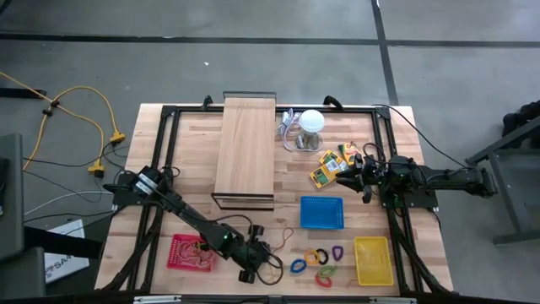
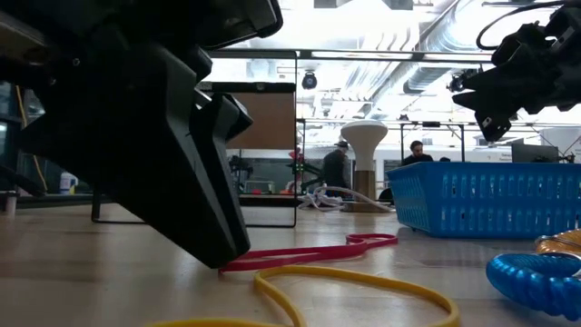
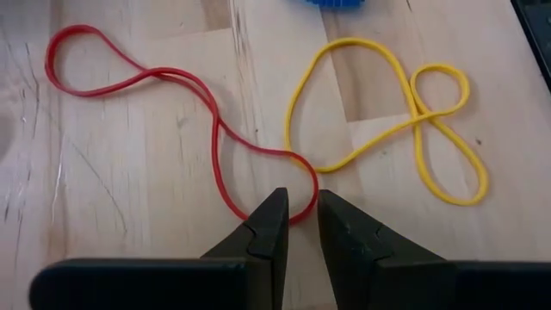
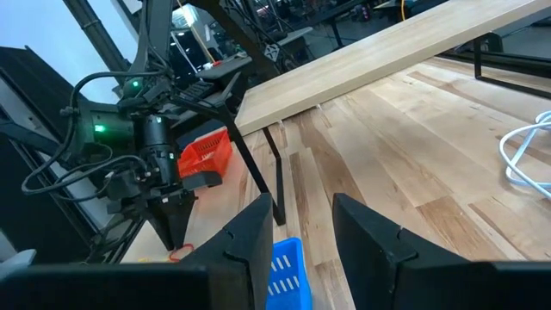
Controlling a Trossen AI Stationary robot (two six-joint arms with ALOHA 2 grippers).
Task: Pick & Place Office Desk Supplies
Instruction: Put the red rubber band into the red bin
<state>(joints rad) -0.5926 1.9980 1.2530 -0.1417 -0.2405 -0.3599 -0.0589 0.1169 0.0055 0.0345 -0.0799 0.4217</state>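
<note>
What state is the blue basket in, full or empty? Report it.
Empty. From above, the blue basket shows only its bare mesh floor. The rubber bands and clips lie outside it on the table.

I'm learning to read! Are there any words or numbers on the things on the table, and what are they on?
No text here can be read.
Yellow-orange printed packs: there is printing, but it is too small to read.
White paper on the floor beside the table: dark marks, too blurred to read.
Red basket: pale marks, too unclear to tell what they are.
</note>
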